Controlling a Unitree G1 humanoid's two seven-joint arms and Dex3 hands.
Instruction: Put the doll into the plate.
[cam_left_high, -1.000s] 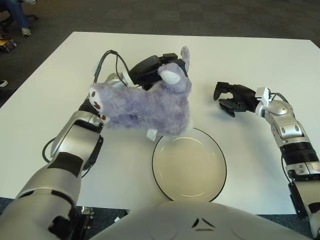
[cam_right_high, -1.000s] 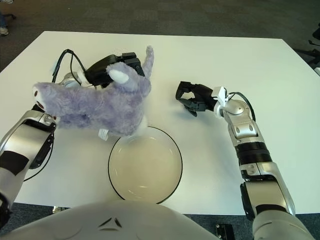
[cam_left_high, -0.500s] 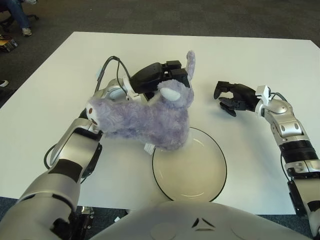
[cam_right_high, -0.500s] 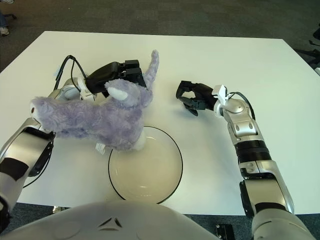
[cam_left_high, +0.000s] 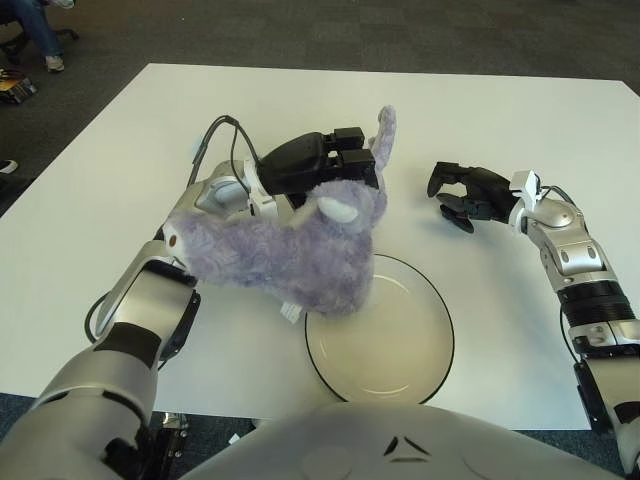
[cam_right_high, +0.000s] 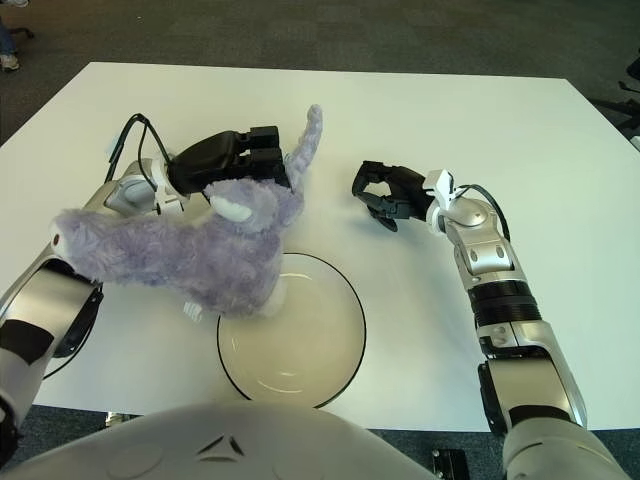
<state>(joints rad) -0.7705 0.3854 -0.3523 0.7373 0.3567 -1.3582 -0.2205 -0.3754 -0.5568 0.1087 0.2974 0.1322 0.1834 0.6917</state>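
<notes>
A fluffy purple doll with white ears hangs above the white table, its lower end overlapping the left rim of the plate. My left hand is shut on the doll's upper part near the head, with one long ear sticking up beside the fingers. The plate is pale with a dark rim and sits near the table's front edge, with nothing lying in it. My right hand shows to the right of the doll, beyond the plate, fingers curled and holding nothing.
The white table spreads wide around the plate, its front edge just behind my body. Dark carpet lies beyond the far edge. A cable loops off my left wrist.
My left hand has carried the doll right and towards me, lowering it; its lower end now overlaps the plate's left rim. The right hand has not moved.
</notes>
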